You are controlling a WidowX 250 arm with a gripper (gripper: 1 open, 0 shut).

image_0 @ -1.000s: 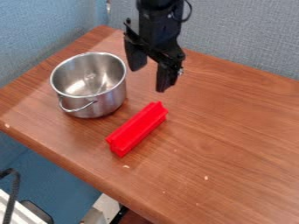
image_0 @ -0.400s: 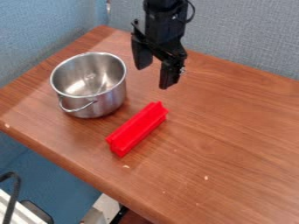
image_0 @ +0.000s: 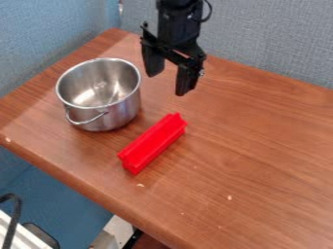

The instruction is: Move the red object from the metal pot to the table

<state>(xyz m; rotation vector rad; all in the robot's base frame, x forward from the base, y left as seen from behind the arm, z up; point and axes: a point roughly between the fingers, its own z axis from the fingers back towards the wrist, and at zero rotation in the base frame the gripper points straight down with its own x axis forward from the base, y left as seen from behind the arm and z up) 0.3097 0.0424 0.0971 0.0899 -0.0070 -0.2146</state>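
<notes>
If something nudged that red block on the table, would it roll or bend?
The red block looks like a stiff, flat-sided bar, so it would probably slide rather than roll. It lies flat on the table, so tipping seems unlikely. Its smooth plastic-looking surface might be slightly slippery.

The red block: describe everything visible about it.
The bright red elongated rectangular block looks like plain, smooth plastic with uneven ends. It lies flat on the reddish-brown wood-grain table, running diagonally from lower left to upper right. It sits outside the shiny round steel pot, to that pot's lower right, apart from it. Nothing but the tabletop touches it.
</notes>
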